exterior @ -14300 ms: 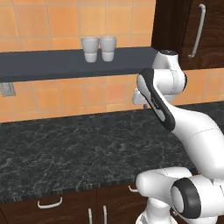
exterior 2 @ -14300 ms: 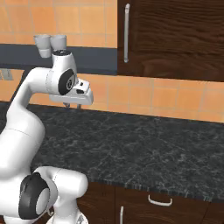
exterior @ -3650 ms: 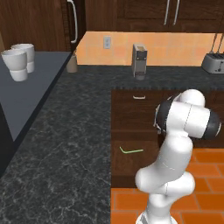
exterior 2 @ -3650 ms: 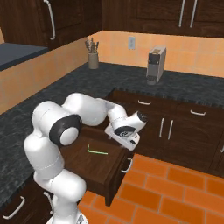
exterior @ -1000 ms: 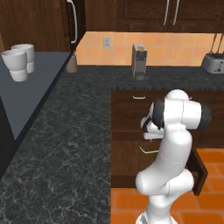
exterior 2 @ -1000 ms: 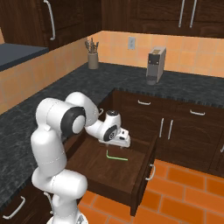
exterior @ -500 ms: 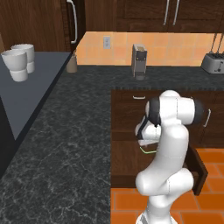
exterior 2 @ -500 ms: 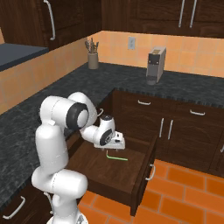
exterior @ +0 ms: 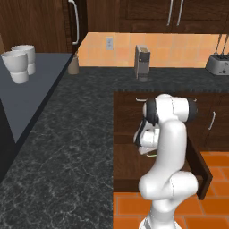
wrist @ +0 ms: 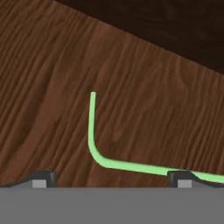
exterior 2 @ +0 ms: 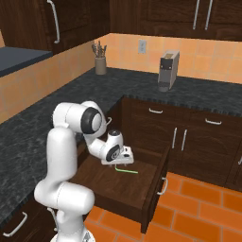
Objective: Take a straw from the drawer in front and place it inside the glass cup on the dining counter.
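The drawer (exterior 2: 152,200) stands pulled out from under the black counter, its dark wood floor (exterior: 127,162) bare apart from the straw. The straw (exterior 2: 126,170) is thin and light green and lies flat on that floor; in the hand view the straw (wrist: 92,135) shows a rounded bend, and its long leg runs off right past one fingertip (wrist: 181,176). My gripper (exterior 2: 124,159) hangs low inside the drawer just above the straw, open, with nothing between its fingers; from the hand camera the gripper (wrist: 111,178) straddles the bend. The glass cup and the dining counter are out of view.
A black speckled counter (exterior 2: 80,94) wraps the corner and carries a coffee machine (exterior 2: 168,71) and a utensil jar (exterior 2: 99,63). Two white cups (exterior: 19,63) stand on a grey ledge at left. A toaster (exterior: 218,65) sits far right. Orange floor tiles (exterior 2: 203,208) lie below.
In the last second the hand has dropped lower into the drawer, closer to the straw. Before that the drawer was pulled further out. The jaws have stayed wide.
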